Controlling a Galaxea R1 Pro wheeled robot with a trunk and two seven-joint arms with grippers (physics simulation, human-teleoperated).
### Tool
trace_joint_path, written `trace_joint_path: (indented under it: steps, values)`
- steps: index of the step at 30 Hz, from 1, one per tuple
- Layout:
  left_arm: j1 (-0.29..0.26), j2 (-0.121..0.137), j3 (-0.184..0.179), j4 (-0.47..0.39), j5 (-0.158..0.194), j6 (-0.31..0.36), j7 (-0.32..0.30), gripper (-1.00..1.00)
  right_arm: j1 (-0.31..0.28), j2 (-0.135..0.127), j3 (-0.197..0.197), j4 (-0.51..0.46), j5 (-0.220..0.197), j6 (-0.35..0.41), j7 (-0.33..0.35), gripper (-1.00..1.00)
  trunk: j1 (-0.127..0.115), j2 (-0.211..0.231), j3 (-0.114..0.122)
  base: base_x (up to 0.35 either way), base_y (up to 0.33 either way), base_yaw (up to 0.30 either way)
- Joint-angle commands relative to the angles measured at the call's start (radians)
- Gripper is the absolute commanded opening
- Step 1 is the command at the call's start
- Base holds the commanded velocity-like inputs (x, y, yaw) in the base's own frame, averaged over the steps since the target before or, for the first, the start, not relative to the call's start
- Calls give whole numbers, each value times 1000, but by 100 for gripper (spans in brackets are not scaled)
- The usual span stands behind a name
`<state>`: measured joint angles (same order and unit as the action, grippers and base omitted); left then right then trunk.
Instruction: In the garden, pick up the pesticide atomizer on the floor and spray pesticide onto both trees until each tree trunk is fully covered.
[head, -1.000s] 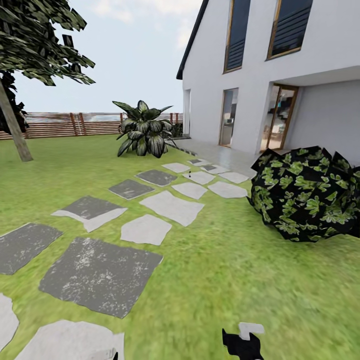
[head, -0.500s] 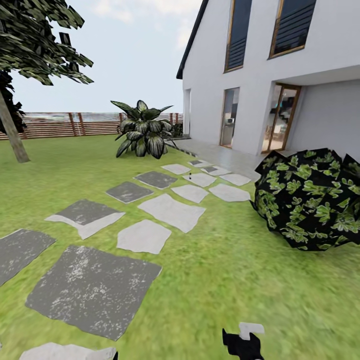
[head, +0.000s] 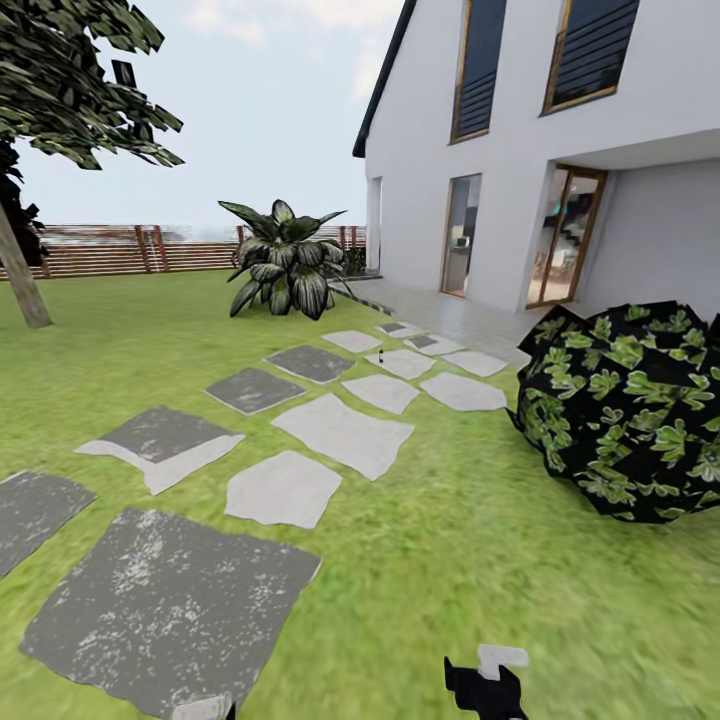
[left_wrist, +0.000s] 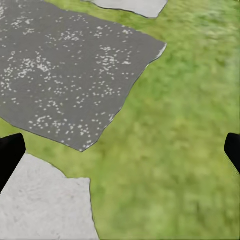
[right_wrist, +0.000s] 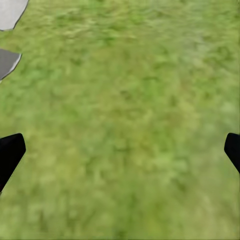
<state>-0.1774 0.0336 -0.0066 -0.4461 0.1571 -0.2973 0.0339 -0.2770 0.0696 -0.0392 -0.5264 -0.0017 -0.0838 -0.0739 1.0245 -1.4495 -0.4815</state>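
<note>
Green lawn (head: 480, 560) with stepping stones (head: 345, 433) — both claws, left (left_wrist: 120, 150) and right (right_wrist: 120, 150), spread wide, empty.

Home garden, lawn (head: 480, 560), white house (head: 560, 150), fence (head: 150, 250)

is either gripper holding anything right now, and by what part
Nothing is held. Left gripper and right gripper are both open, with only lawn and stepping stones between their fingers.

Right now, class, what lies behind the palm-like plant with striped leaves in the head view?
Behind the striped-leaf plant runs the brown slatted fence, with pale sky above. The plant's leaves cover the fence section directly behind it.
</note>
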Motion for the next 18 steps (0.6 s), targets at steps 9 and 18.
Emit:
trace_joint_path:
  steps: [9,18]
  values:
    - [-1,0,-3,1,7,-3,1,100,-1,1,-4,0,0,-4,0,100,1,0,-1,334,0,0]
    - [-1,3,3,3,7,-1,-9,100,-1,0,-4,-4,0,-5,1,100,1,0,-1,334,0,0]
